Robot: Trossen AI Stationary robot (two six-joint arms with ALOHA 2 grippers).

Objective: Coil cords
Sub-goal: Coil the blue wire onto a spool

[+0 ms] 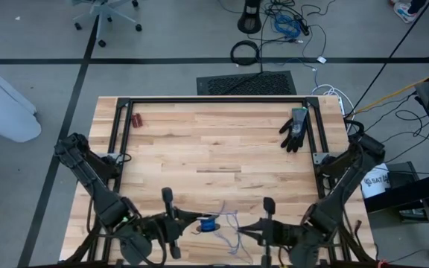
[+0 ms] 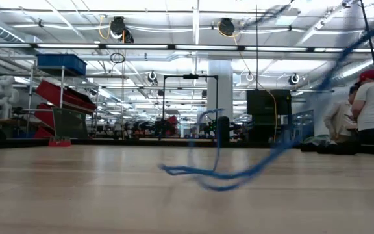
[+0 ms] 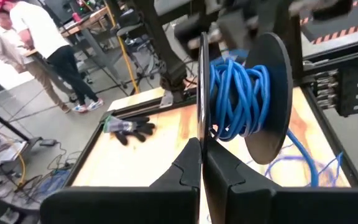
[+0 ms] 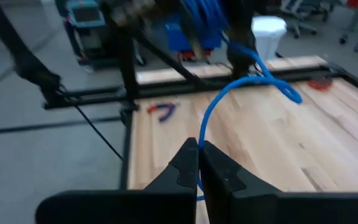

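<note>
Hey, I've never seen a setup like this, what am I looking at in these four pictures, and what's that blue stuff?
This is a robot with two dark arms working at a wooden table. One picture looks straight down from above, one looks level across the tabletop, and two come from cameras on the arms' wrists.

The blue stuff is a thin cord. The left gripper is shut on the rim of a dark spool with the cord wound on it. The right gripper is shut on the loose part of the same cord, which trails down onto the table.

Also on the table are a black glove near the far right corner and small red-handled pliers at the near left.
</note>
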